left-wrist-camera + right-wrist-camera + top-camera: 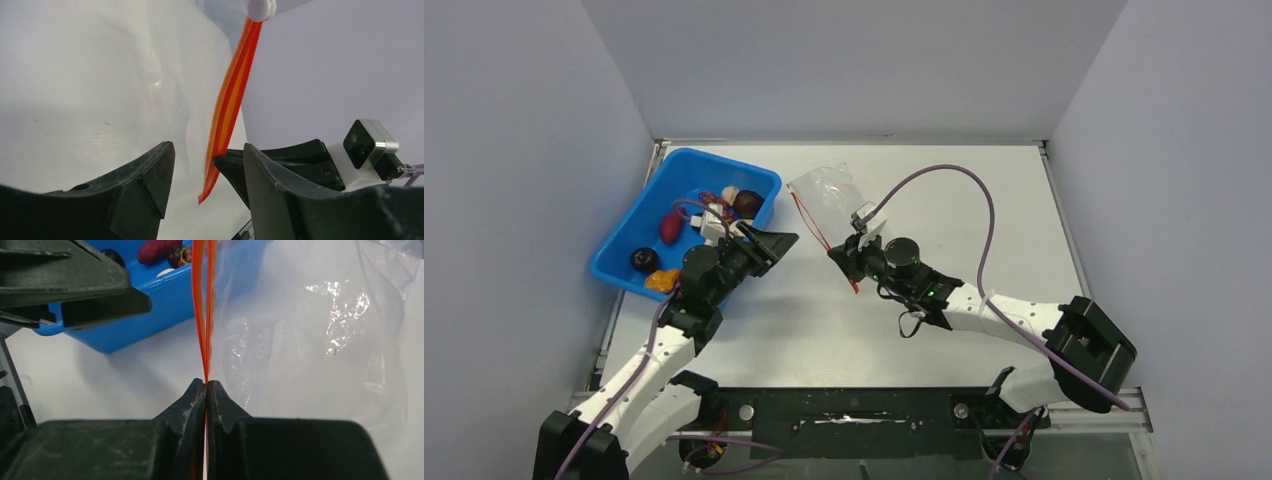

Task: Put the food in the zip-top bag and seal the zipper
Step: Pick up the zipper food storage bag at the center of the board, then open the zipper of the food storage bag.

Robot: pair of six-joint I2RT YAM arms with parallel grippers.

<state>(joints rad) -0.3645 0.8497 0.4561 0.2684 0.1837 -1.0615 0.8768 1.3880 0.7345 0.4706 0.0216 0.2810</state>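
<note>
Zip-top bag (827,190) beside blue bin (724,162) of food (670,227)

No legible text or labels

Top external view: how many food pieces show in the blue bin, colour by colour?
Orange piece: 1
Red pieces: 2
Dark pieces: 2
White piece: 1
Total: 6 visible; the left arm covers part of the blue bin, so more may be hidden.

Clear bag (826,186), red zipper (821,238) (the bin (692,174) is blue).
</note>
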